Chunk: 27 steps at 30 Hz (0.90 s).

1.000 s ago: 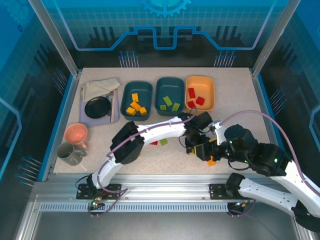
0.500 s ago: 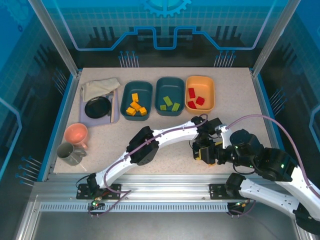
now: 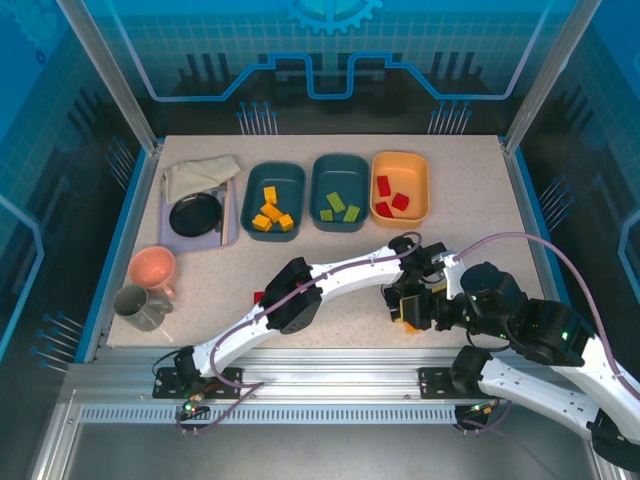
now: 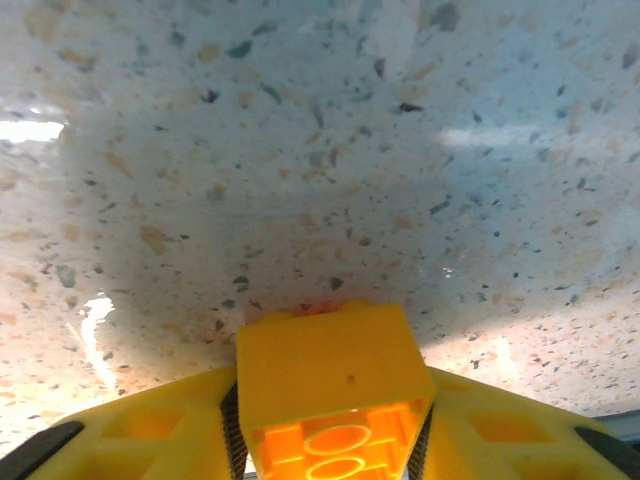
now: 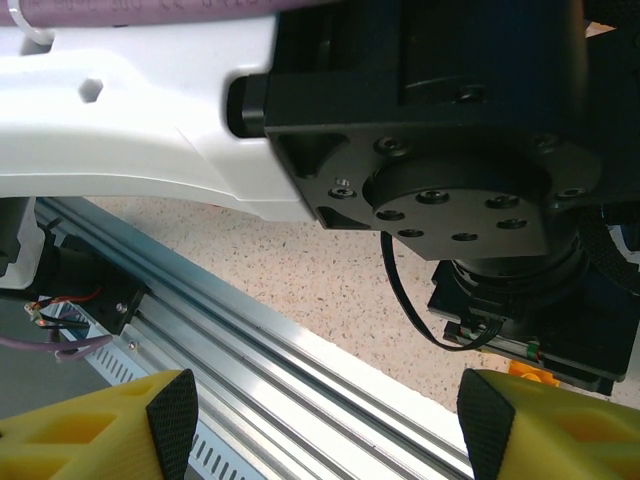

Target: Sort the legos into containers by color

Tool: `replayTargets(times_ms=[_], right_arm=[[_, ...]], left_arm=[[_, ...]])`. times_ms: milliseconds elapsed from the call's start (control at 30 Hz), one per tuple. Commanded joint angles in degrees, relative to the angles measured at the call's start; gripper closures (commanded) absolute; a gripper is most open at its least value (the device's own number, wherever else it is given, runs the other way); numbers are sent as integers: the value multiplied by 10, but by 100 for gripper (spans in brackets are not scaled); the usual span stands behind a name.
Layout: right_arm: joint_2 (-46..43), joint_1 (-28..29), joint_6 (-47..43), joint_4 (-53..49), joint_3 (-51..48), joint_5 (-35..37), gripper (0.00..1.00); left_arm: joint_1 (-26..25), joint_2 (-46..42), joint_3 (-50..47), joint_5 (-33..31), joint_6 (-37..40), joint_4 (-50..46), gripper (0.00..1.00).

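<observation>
An orange-yellow lego (image 4: pixel 325 360) sits between the yellow fingers of my left gripper (image 4: pixel 330 400), which is shut on it just above the speckled table, underside facing the camera. From above, that gripper (image 3: pixel 402 298) is at the near right of the table, close to my right gripper (image 5: pixel 330 425), which is open with nothing in it and faces the left arm's wrist (image 5: pixel 460 190). At the back stand three containers: a teal tub (image 3: pixel 273 172) with orange-yellow legos, a teal tub (image 3: pixel 340 162) with green ones, and an orange tub (image 3: pixel 400 160) with red ones. A red lego (image 3: pixel 259 297) lies by the left arm.
A purple tray (image 3: pixel 232 225) with a black dish (image 3: pixel 195 214) and a cloth (image 3: pixel 198 175) sits at the back left. A pink bowl (image 3: pixel 152 268) and a grey mug (image 3: pixel 138 305) stand at the left edge. An aluminium rail (image 5: pixel 250 350) runs along the near edge.
My left arm has reached further right and toward the near edge, and its gripper has shut on the orange-yellow lego. The right gripper has barely moved.
</observation>
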Motion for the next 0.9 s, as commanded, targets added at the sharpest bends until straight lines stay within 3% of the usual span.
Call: replayTargets(times_ms=[0,233,333,500,700,867], right_arm=[[-13,11,6,7,-7,0,28],[-18,10,5,7,-8,0,28],[-15,10,-1,17,-5,-1,27],[3,10,-19,41,5,-6,27],[52,8,-51,116,4,-22,26],[154,-6,-66,244,4,-63,26]], left_arm=[[6,-11,-25,-34,-8,-42,56],[14,-20,-53,-50,9,-55,69],[24,-64,-102,-69,9,-24,76],[63,-170,-167,-117,21,-7,76],[164,-302,-232,-170,76,-19,75],[277,-366,-253,-189,172,-28,74]])
